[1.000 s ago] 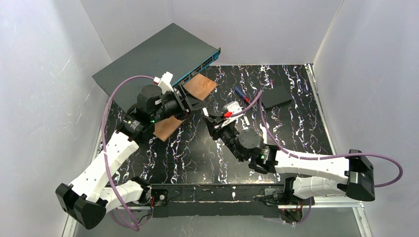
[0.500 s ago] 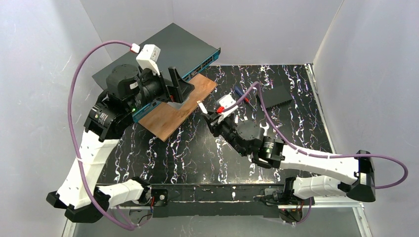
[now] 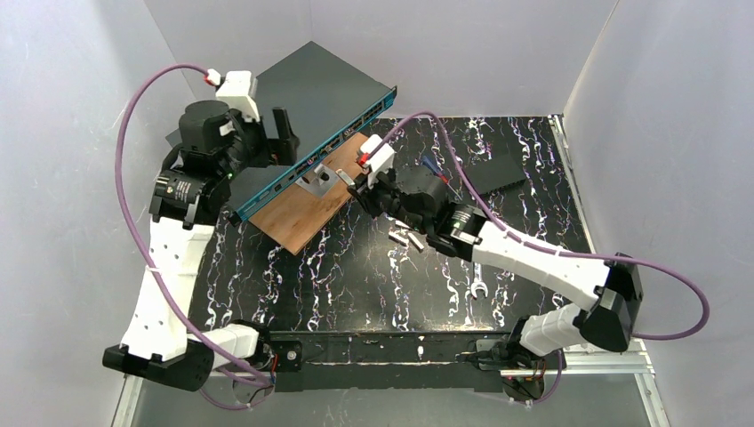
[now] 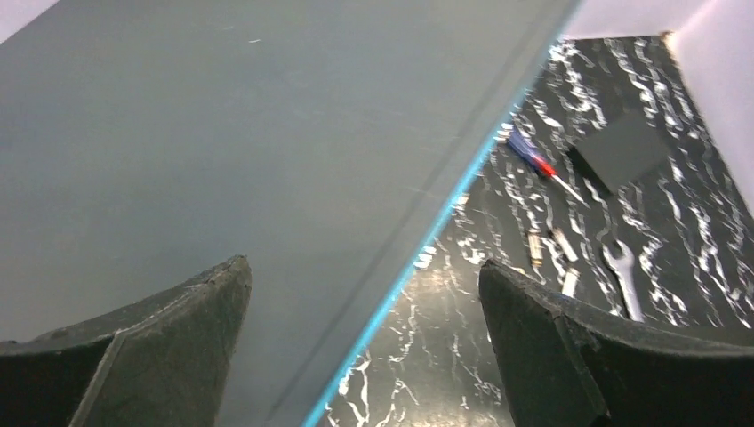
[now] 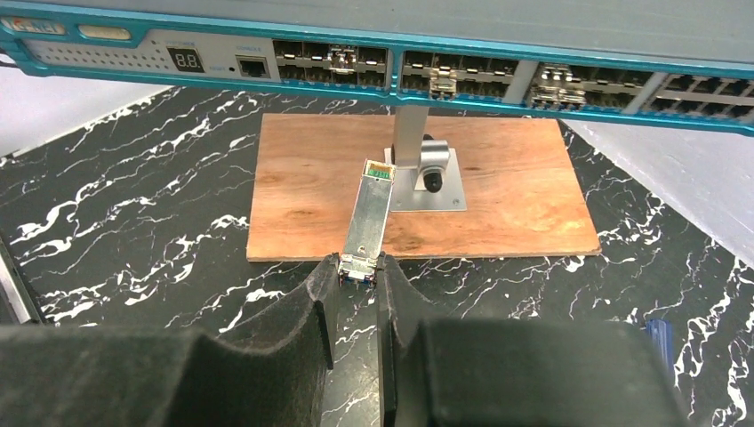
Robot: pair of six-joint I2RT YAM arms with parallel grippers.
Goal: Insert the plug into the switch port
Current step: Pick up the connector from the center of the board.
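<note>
**Right arm swung in front of the switch; left arm lifted over it**

The plug points at the switch's teal port edge, its tip short of the ports and not touching. Its tail is pinched between the narrow fingers of the right gripper. Just below the port edge lie a wooden board and a metal bracket. The left gripper, now opened, hovers over the switch's grey top at the teal edge, its fingers spread wide and holding nothing.
</note>
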